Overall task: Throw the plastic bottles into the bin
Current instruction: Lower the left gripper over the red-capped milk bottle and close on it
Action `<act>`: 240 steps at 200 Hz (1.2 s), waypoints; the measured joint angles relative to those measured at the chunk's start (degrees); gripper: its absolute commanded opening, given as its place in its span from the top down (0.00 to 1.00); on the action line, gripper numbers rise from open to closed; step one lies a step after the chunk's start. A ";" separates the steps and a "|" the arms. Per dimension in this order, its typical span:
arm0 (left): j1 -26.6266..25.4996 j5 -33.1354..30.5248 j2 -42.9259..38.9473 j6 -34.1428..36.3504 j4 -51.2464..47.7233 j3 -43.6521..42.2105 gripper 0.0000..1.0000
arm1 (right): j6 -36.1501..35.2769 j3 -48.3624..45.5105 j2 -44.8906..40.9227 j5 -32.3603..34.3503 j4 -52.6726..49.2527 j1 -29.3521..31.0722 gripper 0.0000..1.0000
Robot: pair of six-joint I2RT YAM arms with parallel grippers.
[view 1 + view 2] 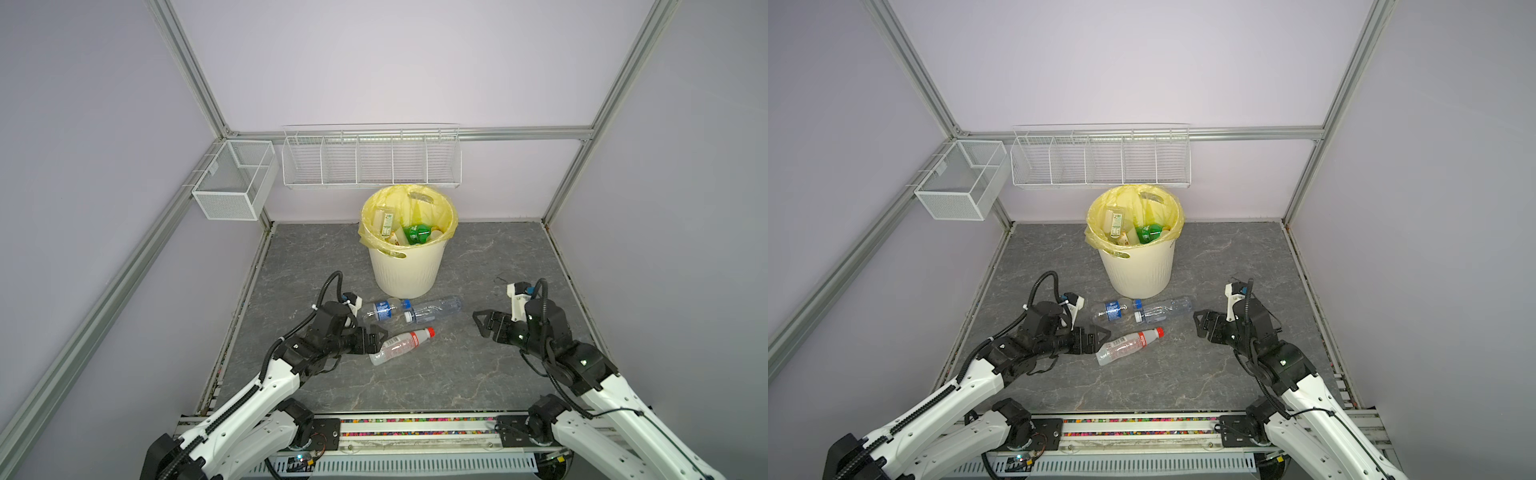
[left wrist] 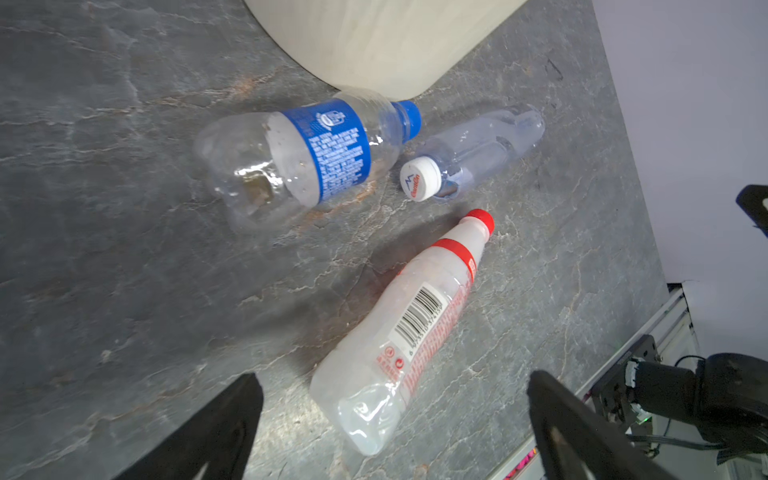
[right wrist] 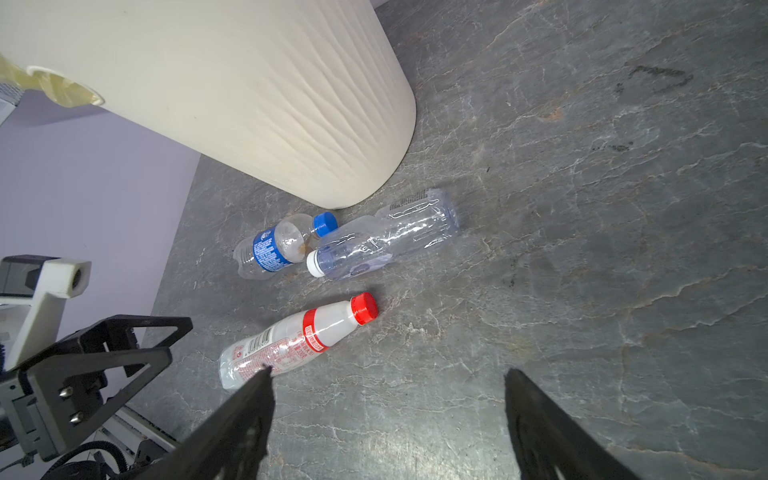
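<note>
Several plastic bottles (image 1: 417, 233) are in the bin (image 1: 405, 272), three lie on the tabletop (image 1: 478, 374), and the left gripper (image 1: 380, 341) and right gripper (image 1: 477, 323) have jaws apart, empty.

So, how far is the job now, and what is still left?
Done: the bin holds several items, a green bottle among them. In hand: nothing; left claw and right claw are open, the left near the red-capped bottle. Left: that one, the blue-capped bottle and the white-capped bottle lie outside.
</note>
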 measured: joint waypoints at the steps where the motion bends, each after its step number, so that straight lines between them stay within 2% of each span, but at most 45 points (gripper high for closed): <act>1: -0.24 -0.20 0.13 0.09 0.09 0.00 0.00 | 0.00 0.00 -0.04 0.00 -0.02 0.00 0.12; 48: -6.51 -4.13 5.14 1.16 1.73 0.00 0.00 | 0.00 -0.66 -1.03 -0.02 -0.09 0.00 0.12; 88: -7.41 -6.99 6.45 2.32 2.62 0.11 0.00 | 0.02 -1.55 -1.03 -0.15 -0.07 0.00 0.12; 117: -8.72 -8.37 10.60 4.26 2.23 1.55 0.00 | 0.00 -1.73 -1.03 0.09 -0.15 0.00 0.12; 163: -9.05 -8.79 13.55 5.99 2.10 2.12 0.01 | 0.02 -1.77 -1.11 0.17 -0.66 0.00 0.12; 240: -11.85 -7.19 16.57 4.98 4.17 2.91 0.00 | 0.07 -1.81 -0.57 0.50 -0.63 0.00 0.12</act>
